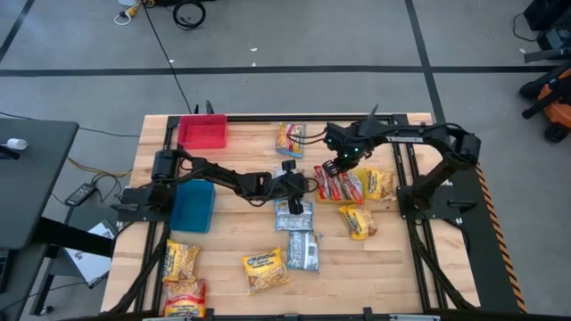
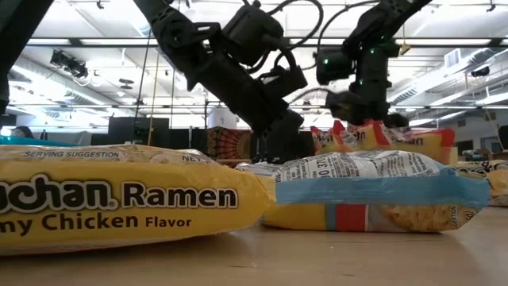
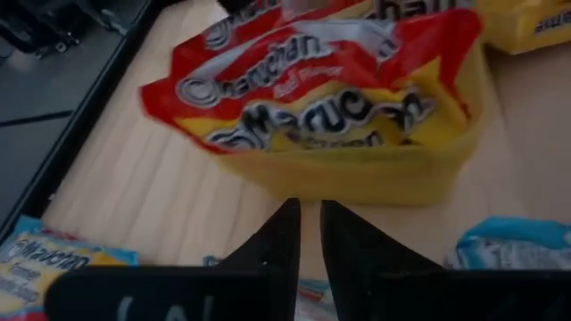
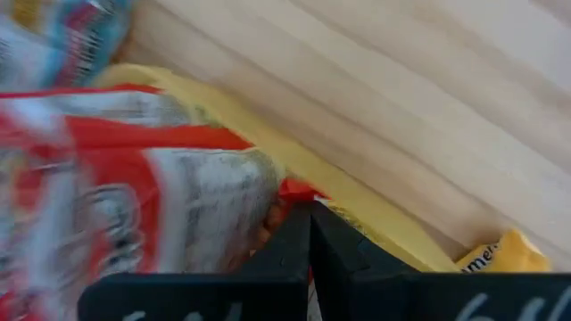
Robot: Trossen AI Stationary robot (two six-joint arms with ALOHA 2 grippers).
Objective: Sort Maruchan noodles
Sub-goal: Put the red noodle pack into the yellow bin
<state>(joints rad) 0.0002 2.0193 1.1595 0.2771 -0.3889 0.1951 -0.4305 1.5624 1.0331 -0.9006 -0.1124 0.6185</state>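
Ramen packets lie scattered on the wooden table (image 1: 241, 227). Several red packets (image 1: 335, 185) sit in a yellow bin at the centre right, with yellow ones (image 1: 378, 183) beside them. Silver-blue packets (image 1: 293, 215) lie flat at the centre. My right gripper (image 1: 340, 167) is over the red packets and is shut on one (image 4: 134, 169). My left gripper (image 1: 306, 183) hovers above the silver-blue packets. It points toward the red packet (image 3: 312, 80), with a narrow gap between its fingers (image 3: 308, 214) and nothing in it. My right gripper (image 4: 310, 218) pinches a red packet between its two fingers at an edge (image 4: 284, 192). The fingers come from above, pointing down. The packet sits tilted under them (image 2: 349, 131). I cannot tell whether it is clear of the table.
A red bin (image 1: 203, 131) stands at the far left and a blue bin (image 1: 193, 205) at the left. More packets lie near the front edge (image 1: 265, 270) (image 1: 182, 261) and one at the far edge (image 1: 290, 138). Bare wood shows at the near right corner.
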